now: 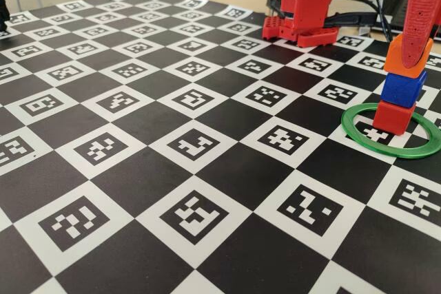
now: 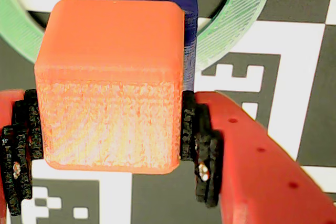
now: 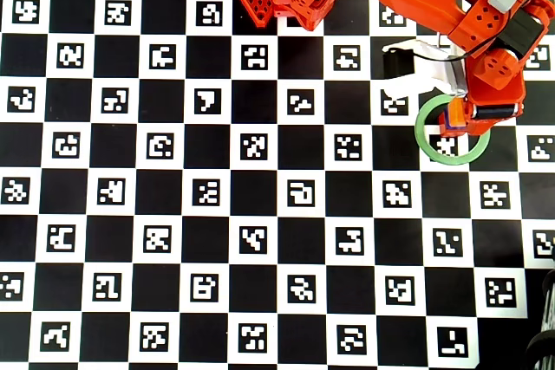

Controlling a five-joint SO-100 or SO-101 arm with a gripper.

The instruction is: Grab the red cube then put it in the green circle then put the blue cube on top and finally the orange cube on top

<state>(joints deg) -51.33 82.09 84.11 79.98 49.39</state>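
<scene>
Your hand [image 2: 107, 140] is clamped on the orange cube [image 1: 408, 58], its black pads [image 2: 198, 145] pressing both sides. The cube sits on the blue cube [image 1: 404, 88], which rests on the red cube [image 1: 393, 116] inside the green circle [image 1: 358, 135], apparently held for alignment. The fixed view shows the full stack; the wrist view hides the red cube; overhead, the arm covers most of it.
</scene>
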